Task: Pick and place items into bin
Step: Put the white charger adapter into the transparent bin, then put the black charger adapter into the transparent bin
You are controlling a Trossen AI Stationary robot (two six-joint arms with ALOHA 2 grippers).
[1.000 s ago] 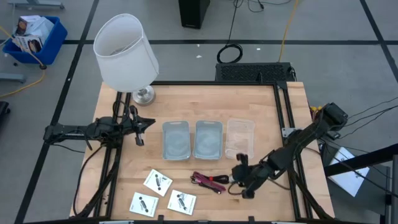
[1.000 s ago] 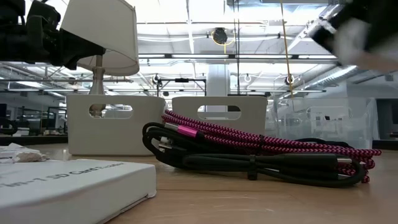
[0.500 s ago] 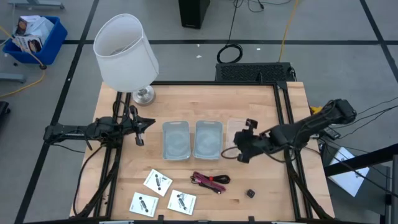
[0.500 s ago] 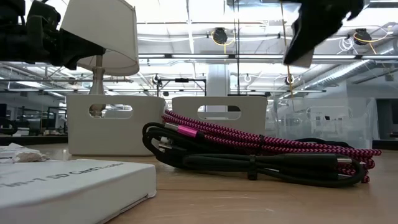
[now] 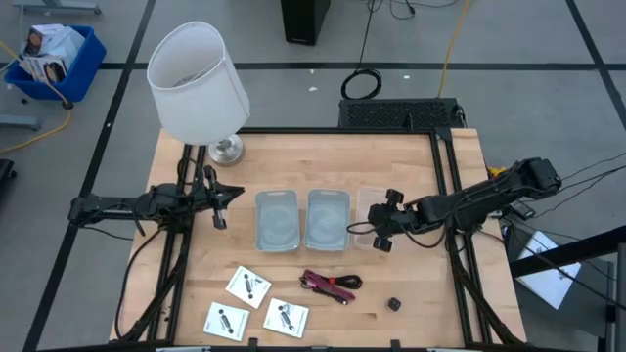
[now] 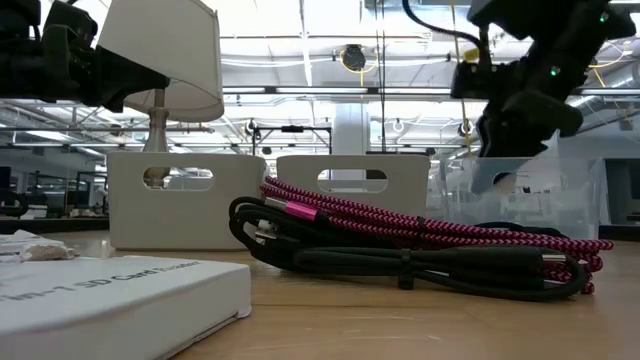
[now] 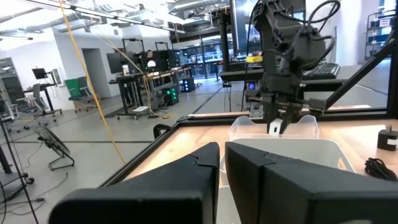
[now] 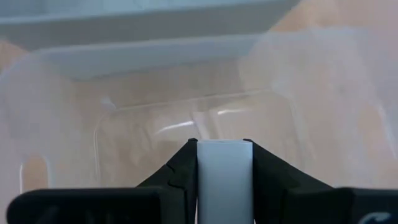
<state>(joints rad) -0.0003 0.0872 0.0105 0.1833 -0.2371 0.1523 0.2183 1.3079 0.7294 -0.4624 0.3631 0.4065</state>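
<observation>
My right gripper (image 5: 378,233) hangs over the clear bin (image 5: 380,198), shut on a tiny white block (image 8: 224,177). The left wrist view shows it above that bin too, the block (image 7: 273,128) at its fingertips. On the table's near part lie three white cards with black marks (image 5: 247,285) (image 5: 226,320) (image 5: 286,315), the coiled red-and-black cable (image 5: 331,285) and the tiny black cube (image 5: 394,304). My left gripper (image 5: 223,203) waits shut at the table's left, beside the lamp's base. My right gripper pinches the white block (image 8: 224,186) between its two fingers, one finger (image 8: 180,168) on each of two opposite sides. The fingers point down into the clear bin (image 8: 155,106). The block is lifted clear, its free end sticking out past the fingertips.
Two pale bins (image 5: 277,220) (image 5: 328,219) stand side by side left of the clear one. A white-shaded lamp (image 5: 199,83) stands at the far left corner. Bare wood lies between the bins and the near items.
My right gripper rose from beside the cable and the black cube near the table's near edge, and carried the white block toward the far edge to above the clear bin. It then sank lower over that bin. The cube stays on the table.
</observation>
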